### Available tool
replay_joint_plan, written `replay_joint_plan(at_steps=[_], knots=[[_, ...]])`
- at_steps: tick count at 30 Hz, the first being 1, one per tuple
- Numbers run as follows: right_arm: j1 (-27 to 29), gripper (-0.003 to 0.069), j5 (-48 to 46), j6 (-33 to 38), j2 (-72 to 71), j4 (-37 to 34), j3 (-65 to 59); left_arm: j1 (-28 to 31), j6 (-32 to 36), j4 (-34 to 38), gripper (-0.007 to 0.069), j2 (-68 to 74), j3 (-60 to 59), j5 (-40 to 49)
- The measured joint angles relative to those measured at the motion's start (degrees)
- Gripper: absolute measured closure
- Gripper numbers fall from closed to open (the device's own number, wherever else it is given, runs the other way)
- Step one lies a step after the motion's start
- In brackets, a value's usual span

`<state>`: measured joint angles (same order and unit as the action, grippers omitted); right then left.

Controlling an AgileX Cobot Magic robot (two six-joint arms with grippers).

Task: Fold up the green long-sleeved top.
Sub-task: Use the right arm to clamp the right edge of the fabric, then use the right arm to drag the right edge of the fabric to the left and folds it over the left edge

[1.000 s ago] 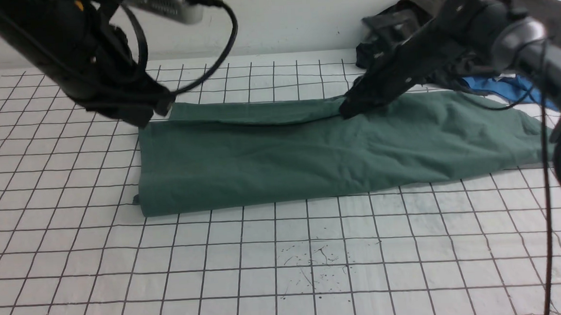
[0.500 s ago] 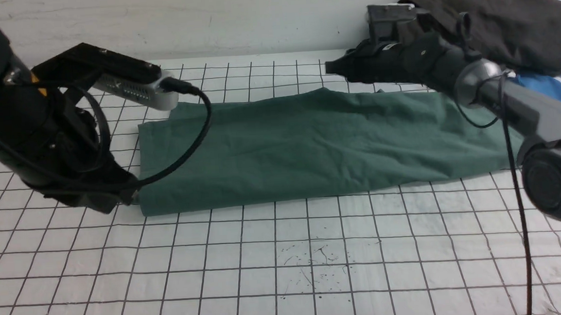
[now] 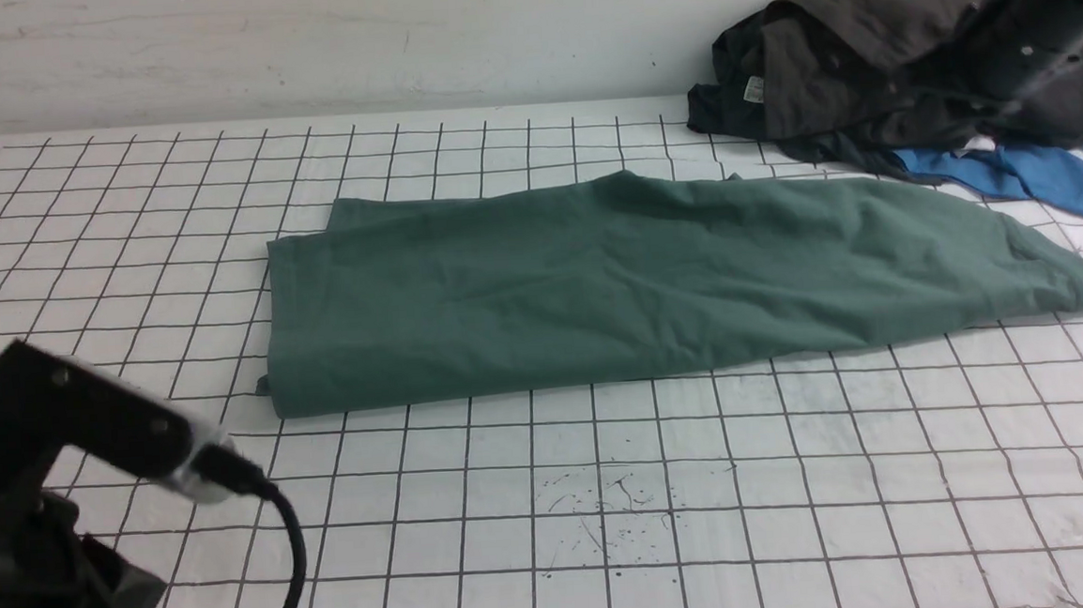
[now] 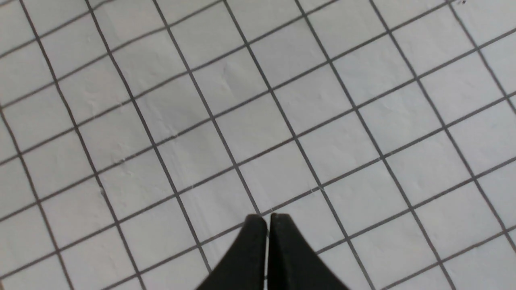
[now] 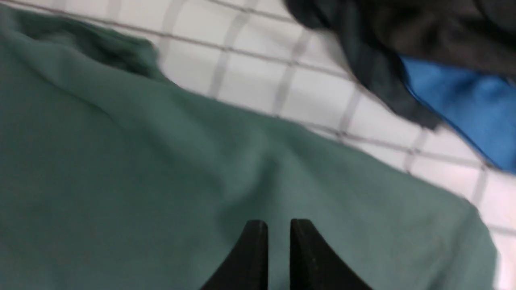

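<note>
Green long-sleeved top [image 3: 615, 281]: lies mid-frame.
Left gripper [image 4: 268, 219]: closed, empty, lower left, off the top.
Right gripper [image 5: 279, 225]: near-closed, empty, over the top.

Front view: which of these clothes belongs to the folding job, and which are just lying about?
Job in hand:
green long-sleeved top, spread across the middle of the table.

Lying about:
dark charcoal-grey garment, heaped at the far right.
blue garment, poking out from beneath that heap.
</note>
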<state>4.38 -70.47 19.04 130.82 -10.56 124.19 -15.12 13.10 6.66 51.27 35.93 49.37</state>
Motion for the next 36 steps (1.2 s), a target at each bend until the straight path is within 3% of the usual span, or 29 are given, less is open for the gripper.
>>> replay_joint_plan(at_steps=[3, 7, 8, 13, 16, 20, 22, 25, 28, 29, 31, 33, 36], knots=[[1.79, 0.0531, -0.33, -2.07, -1.01, 4.21, -6.63, 0.00, -1.21, 0.05, 0.0632, -2.18, -3.83, -3.10], [3.92, 0.0412, -0.58, -3.87, -1.26, 6.83, -12.29, 0.00, -1.79, 0.05, 0.0632, -2.90, -5.83, -7.01], [4.63, 0.0342, -0.60, -5.06, -1.26, 7.84, -13.45, 0.00, -1.92, 0.18, 0.0632, -2.84, -6.03, -8.93], [6.55, 0.0174, -0.42, -9.14, -1.26, 10.56, -13.75, 0.00, -2.03, 0.43, 0.0632, -2.84, -6.26, -11.16], [8.13, 0.0129, 0.25, -10.94, -0.96, 10.56, -13.75, 0.00, -2.03, 0.43, 0.0632, -2.84, -6.26, -11.72], [9.07, 0.0120, 1.25, -12.16, 0.77, 9.32, -13.75, 0.00, -2.03, 0.43, 0.0632, -2.84, -6.26, -11.80], [9.20, 0.0127, 2.32, -12.97, 2.60, 7.49, -13.75, 0.00, -2.03, 0.43, 0.0632, -2.84, -6.26, -11.85], [9.32, 0.0195, 3.37, -13.43, 3.24, 4.83, -13.68, 0.00, -2.03, 0.44, 0.0632, -2.84, -6.26, -11.98], [9.26, 0.0299, 3.87, -12.81, 3.24, 3.76, -13.62, 0.00, -2.03, 0.49, 0.0632, -2.84, -6.26, -11.98], [9.14, 0.0392, 3.92, -12.17, 3.18, 3.10, -13.50, 0.00, -2.03, 0.49, 0.0632, -2.84, -6.26, -11.98], [8.97, 0.0468, 3.72, -11.79, 2.99, 2.80, -13.25, 0.00, -2.03, 0.49, 0.0632, -2.84, -6.26, -11.98], [8.85, 0.0602, 2.51, -10.96, 1.54, 4.04, -12.23, 0.00, -2.03, 0.70, 0.0632, -2.84, -6.26, -11.87], [8.33, 0.0617, 0.32, -11.15, -1.83, 9.19, -10.74, 0.00, -2.03, 1.08, 0.0632, -2.84, -6.26, -10.98]])
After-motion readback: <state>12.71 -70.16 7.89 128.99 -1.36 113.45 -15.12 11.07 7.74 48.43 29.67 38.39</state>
